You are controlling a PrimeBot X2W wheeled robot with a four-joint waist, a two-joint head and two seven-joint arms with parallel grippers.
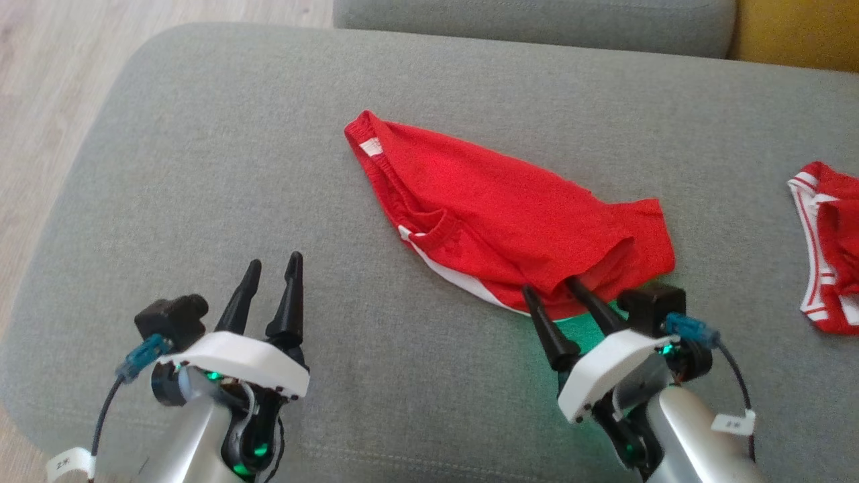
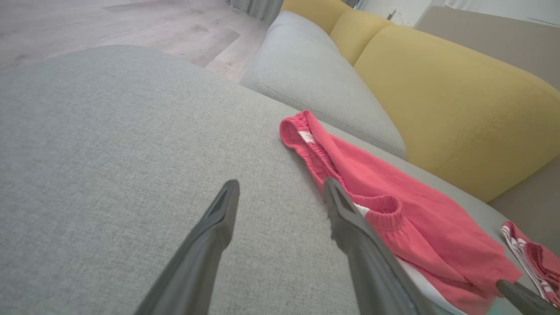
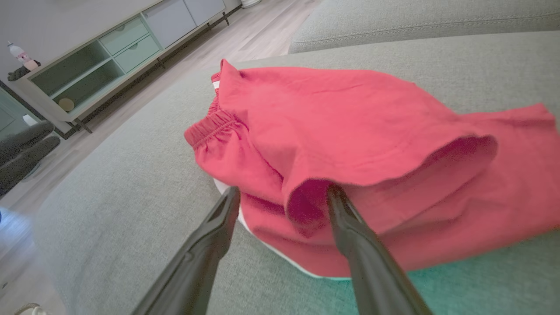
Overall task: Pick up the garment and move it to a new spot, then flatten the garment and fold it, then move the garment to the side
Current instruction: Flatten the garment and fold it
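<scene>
Garment (image 1: 496, 215): red shorts with an elastic waistband and white trim, crumpled and loosely doubled over on a broad grey seat cushion (image 1: 221, 154). Waistband end toward the far left, leg hems toward the near right. One hem raised into a small open fold, clearest in the right wrist view (image 3: 350, 118).

At the garment's near right hem, right gripper (image 1: 550, 287). Jaws spread wide, clamped on nothing. One finger tip tucked under the raised fold, the other just outside the white-trimmed edge; in the wrist view (image 3: 283, 190), a strip of red cloth between the two but not pinched. Green glow on the grey fabric just below the garment there.

Left of the garment and nearer the robot, well apart from it, left gripper (image 1: 274, 263). Jaws equally wide, empty, above bare grey fabric.

Right of the garment, apart from it, a second red piece (image 1: 825, 248) with white stripes. Beyond the garment, a grey back cushion (image 1: 537, 20) and yellow cushions (image 2: 437, 87). Far left of the garment, pale wood floor (image 1: 40, 100) and a low sideboard (image 3: 87, 65).
</scene>
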